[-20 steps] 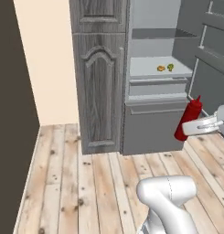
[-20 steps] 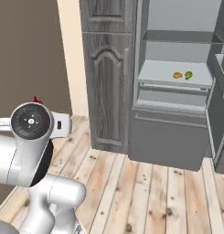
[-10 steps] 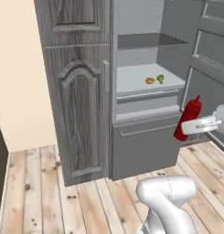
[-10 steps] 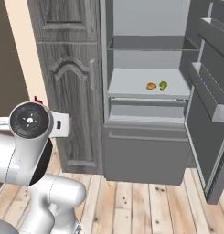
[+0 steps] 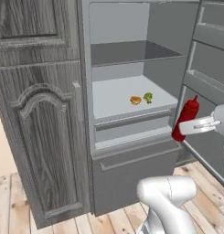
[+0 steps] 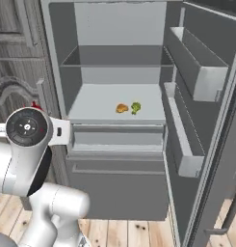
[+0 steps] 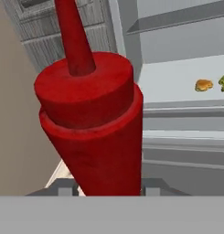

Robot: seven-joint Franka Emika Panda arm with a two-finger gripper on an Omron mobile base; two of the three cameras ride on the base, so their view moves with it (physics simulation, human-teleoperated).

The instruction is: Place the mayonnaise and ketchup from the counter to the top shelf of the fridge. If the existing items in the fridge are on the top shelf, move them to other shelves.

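The gripper (image 5: 189, 128) is pinched on the slim all-red ketchup squeeze bottle (image 5: 185, 118), holding it around the lower body with the narrow pointed nozzle up and the bottle tilted only slightly. In the hand view the ketchup bottle (image 7: 93, 119) stands right between the two dark fingertips (image 7: 63, 186), its cap and nozzle rising away from the gripper.

Ahead of the gripper stands the tall grey fridge (image 5: 125, 151) with its door open and its pale grey-white interior showing. The held bottle hangs in front of the fridge opening, near the edge where the open door (image 6: 206, 125) with its grey bins swings out, at about the level of the white flat middle shelf (image 5: 118, 98).

On that white shelf, beyond the gripper and further into the fridge, lie two tiny foods just beside each other: an orange-brown bun-like lump (image 5: 136, 99) and a green broccoli floret (image 5: 148, 97). They also show in the right base view, the bun (image 6: 122, 108) and the floret (image 6: 135, 107), and in the hand view, past the bottle.

Above them and higher than the gripper is the darker grey top shelf (image 5: 131, 54). Below the gripper's level sits the grey drawer (image 5: 131, 171). A grey wood-grain cabinet (image 5: 38, 114) adjoins the fridge, on the far side from the gripper.
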